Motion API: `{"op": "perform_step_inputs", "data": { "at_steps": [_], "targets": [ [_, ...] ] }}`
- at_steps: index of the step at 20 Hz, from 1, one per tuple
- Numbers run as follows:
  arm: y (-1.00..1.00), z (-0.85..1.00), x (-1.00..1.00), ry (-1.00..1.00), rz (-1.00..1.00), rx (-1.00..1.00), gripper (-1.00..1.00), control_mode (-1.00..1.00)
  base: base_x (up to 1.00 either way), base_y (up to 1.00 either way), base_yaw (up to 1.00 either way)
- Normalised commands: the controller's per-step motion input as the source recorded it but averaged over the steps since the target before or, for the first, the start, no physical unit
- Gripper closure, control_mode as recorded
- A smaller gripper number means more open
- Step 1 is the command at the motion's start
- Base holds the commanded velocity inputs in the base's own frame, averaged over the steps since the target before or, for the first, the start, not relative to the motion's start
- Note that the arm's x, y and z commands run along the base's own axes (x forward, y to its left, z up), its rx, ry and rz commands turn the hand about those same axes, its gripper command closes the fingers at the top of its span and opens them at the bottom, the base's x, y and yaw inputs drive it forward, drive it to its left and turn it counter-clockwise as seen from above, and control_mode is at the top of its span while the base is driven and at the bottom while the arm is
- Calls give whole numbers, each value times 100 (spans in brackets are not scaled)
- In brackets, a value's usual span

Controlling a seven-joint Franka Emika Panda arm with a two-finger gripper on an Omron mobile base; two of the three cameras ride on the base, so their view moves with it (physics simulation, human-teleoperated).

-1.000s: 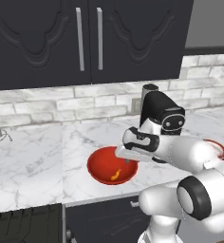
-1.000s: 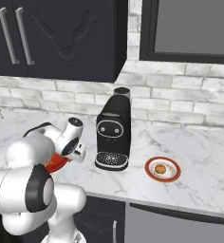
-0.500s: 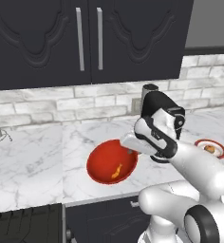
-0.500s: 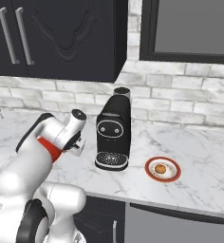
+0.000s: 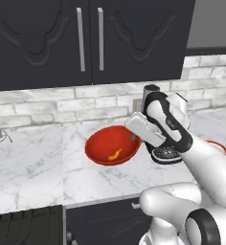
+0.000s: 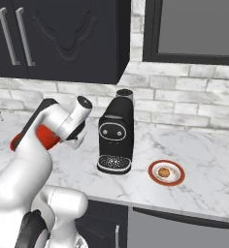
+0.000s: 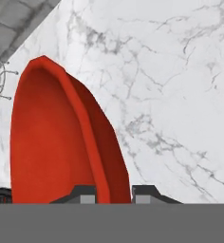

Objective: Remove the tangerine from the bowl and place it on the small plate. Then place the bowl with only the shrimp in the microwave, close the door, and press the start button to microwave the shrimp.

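My gripper (image 7: 115,192) is shut on the right rim of the glossy red bowl (image 5: 110,146), which hangs tilted a little above the marble counter. In the hand view the bowl (image 7: 52,142) stands on edge, its rim between my two fingertips. A curved orange shrimp (image 5: 114,154) lies inside the bowl. In the right base view my arm hides most of the bowl (image 6: 47,136). Over to the right, the tangerine (image 6: 165,172) rests on the small plate (image 6: 177,178). The plate's edge (image 5: 221,146) peeks out behind my arm.
A black coffee machine (image 6: 116,138) stands between the bowl and the plate. Dark cabinets with metal handles (image 5: 79,38) hang above the counter. A grey panel in a dark frame (image 6: 199,26) sits at the upper right; I cannot tell whether it is the microwave.
My fingers closed on the bowl's rim, and the bowl has risen off the counter and tipped. The arm lifted with it. The tangerine and plate have not moved.
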Motion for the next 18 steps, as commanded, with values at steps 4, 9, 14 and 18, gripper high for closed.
{"op": "perform_step_inputs", "data": {
  "at_steps": [4, 9, 14, 18],
  "targets": [
    [-23, 81, -1, 1, -6, 9, 100, -100, 0, 0, 0],
    [-44, 49, -19, -2, -13, 4, 100, -100, 0, 0, 0],
    [-42, 38, -40, -8, -13, 5, 100, -100, 0, 0, 0],
    [-35, 39, -51, -15, -13, 6, 100, -100, 0, 0, 0]
  ]
}}
